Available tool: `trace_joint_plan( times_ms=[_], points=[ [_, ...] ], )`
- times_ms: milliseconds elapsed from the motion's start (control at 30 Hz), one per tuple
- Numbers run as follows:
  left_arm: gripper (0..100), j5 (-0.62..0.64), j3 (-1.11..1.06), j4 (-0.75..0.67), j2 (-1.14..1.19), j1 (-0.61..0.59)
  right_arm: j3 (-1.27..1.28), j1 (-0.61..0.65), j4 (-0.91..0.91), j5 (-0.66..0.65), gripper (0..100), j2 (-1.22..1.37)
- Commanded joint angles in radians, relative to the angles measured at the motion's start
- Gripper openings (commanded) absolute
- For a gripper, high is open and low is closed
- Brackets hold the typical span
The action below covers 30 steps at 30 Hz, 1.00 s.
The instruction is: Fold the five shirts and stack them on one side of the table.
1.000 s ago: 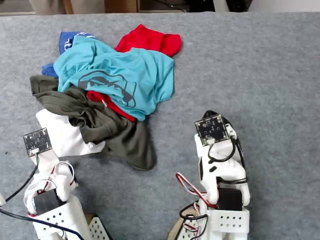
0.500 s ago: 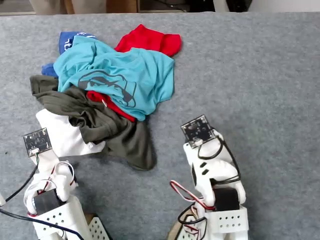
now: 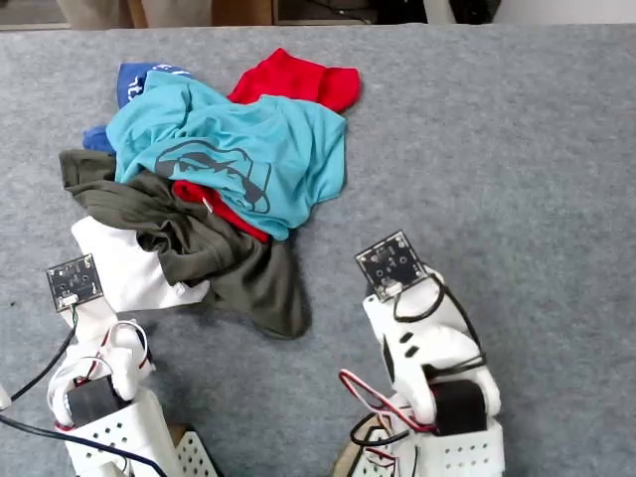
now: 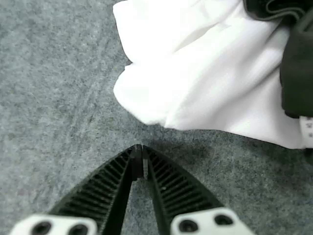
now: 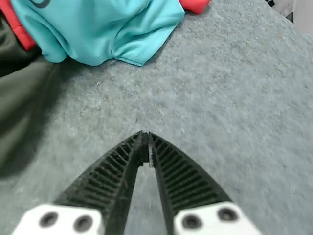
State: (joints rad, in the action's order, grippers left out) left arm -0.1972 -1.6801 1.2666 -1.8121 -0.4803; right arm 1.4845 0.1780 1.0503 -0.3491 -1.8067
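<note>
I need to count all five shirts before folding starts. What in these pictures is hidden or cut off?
High view: blue shirt mostly buried under the teal shirt.
High view: red shirt partly covered by the teal shirt.
High view: white shirt partly under the dark green shirt.
Right wrist view: teal shirt cut off by the picture's edge.

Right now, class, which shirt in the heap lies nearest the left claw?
The plain white fabric shirt: its edge lies just ahead of the shut left claw, while the dark olive shirt, turquoise shirt, red shirt and blue shirt lie farther off.
</note>
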Motion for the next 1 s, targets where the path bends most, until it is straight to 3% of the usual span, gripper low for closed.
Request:
trace_joint_plan(
  times_ms=[0,433,767,967],
  points=[
    [2,-0.003,-0.011,0.006,-0.007,-0.003,-0.111,0.010,0.048,-0.032,0.5,-0.030],
    [2,-0.003,-0.011,0.006,-0.007,-0.003,-0.524,-0.036,0.071,-0.041,0.5,0.555],
    [2,-0.003,-0.011,0.006,-0.007,-0.003,-0.564,-0.044,0.005,-0.046,0.5,0.676],
    [2,-0.003,-0.011,0.006,-0.007,-0.003,-0.742,-0.038,0.061,-0.048,0.5,0.797]
  ],
)
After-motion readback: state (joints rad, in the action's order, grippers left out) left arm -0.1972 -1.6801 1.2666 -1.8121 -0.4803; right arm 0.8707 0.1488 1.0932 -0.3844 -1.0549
